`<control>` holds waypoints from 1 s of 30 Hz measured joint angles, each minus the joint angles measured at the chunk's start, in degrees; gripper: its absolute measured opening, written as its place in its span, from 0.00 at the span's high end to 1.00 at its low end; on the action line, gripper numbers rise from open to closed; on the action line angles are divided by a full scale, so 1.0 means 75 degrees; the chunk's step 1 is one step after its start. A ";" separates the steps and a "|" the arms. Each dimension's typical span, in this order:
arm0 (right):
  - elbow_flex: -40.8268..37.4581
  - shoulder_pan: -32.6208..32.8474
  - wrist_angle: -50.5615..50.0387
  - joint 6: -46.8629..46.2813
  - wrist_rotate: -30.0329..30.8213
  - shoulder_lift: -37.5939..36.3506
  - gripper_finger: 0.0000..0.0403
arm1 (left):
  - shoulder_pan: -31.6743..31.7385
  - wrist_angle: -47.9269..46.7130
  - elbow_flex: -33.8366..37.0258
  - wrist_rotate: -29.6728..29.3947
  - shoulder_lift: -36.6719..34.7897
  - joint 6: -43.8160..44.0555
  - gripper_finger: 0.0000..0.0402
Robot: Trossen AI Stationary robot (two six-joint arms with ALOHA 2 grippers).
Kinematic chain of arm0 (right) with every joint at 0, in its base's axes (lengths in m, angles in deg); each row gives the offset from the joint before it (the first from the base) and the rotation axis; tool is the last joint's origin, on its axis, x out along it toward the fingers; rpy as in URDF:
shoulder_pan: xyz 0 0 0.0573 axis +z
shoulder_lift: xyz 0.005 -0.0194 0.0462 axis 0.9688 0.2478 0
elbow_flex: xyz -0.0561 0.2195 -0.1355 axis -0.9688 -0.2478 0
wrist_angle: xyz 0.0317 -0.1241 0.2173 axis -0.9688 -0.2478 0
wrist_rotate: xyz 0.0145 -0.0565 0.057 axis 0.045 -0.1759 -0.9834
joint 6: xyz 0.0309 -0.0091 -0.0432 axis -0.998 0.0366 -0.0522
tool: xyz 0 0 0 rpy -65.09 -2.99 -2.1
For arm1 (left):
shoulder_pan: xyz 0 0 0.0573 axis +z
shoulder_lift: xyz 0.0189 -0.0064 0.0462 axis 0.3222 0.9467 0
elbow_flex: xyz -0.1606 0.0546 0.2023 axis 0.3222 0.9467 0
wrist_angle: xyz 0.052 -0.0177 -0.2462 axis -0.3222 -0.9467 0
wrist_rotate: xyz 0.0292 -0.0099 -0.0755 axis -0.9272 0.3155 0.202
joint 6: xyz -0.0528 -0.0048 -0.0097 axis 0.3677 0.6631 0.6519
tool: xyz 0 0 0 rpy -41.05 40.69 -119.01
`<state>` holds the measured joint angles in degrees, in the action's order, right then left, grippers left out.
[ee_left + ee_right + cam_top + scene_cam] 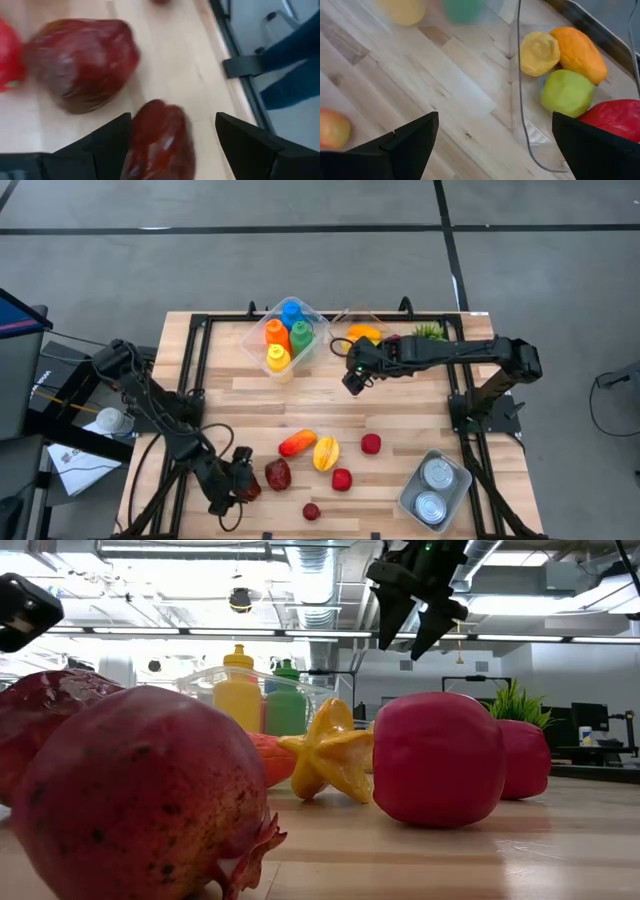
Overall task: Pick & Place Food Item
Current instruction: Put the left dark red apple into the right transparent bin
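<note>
Loose food lies at the table's near side: a dark red pomegranate (278, 473) (82, 62), an orange-red fruit (297, 443), a yellow starfruit (325, 452) (330, 755) and red apples (371, 443) (435, 760). My left gripper (240, 485) (172, 120) is open at the near left, slanting down. A second dark red fruit (160, 137) lies on the wood between its fingers; whether they touch it I cannot tell. My right gripper (352, 380) (495, 120) (415, 625) hangs open and high over bare wood, beside a clear tray of fruit (567, 90).
A clear bin of coloured bottles (285, 335) stands at the far middle. A grey tub with tin cans (435, 490) sits at the near right. A black frame (195, 350) runs round the tabletop. A person's blue-clad leg (290, 60) shows past the table's edge.
</note>
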<state>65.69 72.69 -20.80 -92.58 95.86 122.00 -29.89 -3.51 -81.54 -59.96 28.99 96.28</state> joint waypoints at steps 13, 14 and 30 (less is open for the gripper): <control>0.0000 0.0739 0.0015 -0.0463 0.0032 0.0000 0.06 | -0.0026 0.1361 0.0668 0.0175 0.0858 -0.0098 0.31; 0.0000 0.0816 0.0010 -0.0531 0.0029 0.0000 0.06 | -0.0014 0.1426 0.0749 0.0253 0.0910 0.0034 0.31; 0.0000 0.2001 0.0014 -0.1641 0.0614 -0.0017 0.06 | 0.0003 0.1381 0.1225 0.0685 0.0875 0.0595 0.40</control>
<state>65.69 87.70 -20.70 -104.88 100.47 121.87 -29.87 6.84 -72.35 -54.82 35.55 100.74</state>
